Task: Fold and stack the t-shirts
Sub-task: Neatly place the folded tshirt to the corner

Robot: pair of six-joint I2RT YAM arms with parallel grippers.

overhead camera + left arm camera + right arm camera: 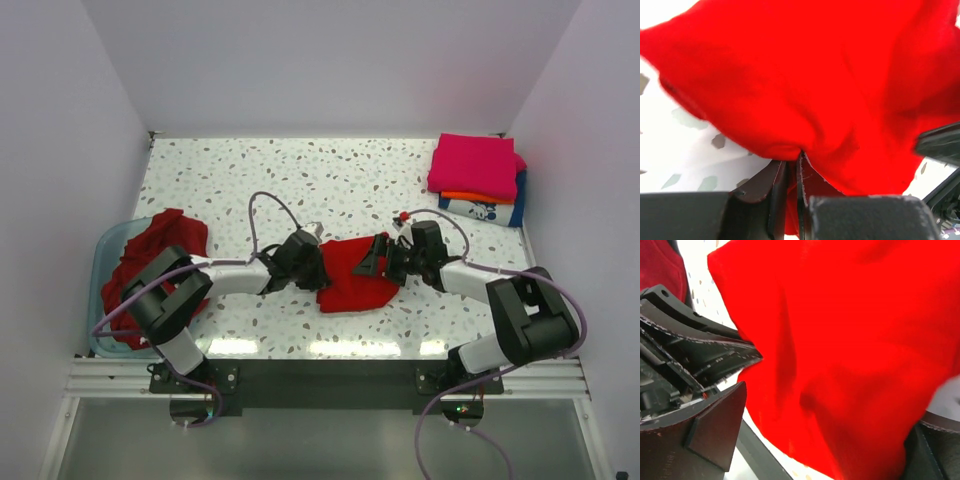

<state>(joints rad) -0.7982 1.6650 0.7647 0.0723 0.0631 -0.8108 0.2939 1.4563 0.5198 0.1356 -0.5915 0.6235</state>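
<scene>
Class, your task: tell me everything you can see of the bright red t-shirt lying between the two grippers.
The red t-shirt is plain, soft-looking cloth, bright red, with no print showing. It lies folded and softly creased on the speckled table, near the front middle. The left gripper pinches a fold at its left edge. The right gripper stands open at its right side, with cloth between its jaws.
</scene>
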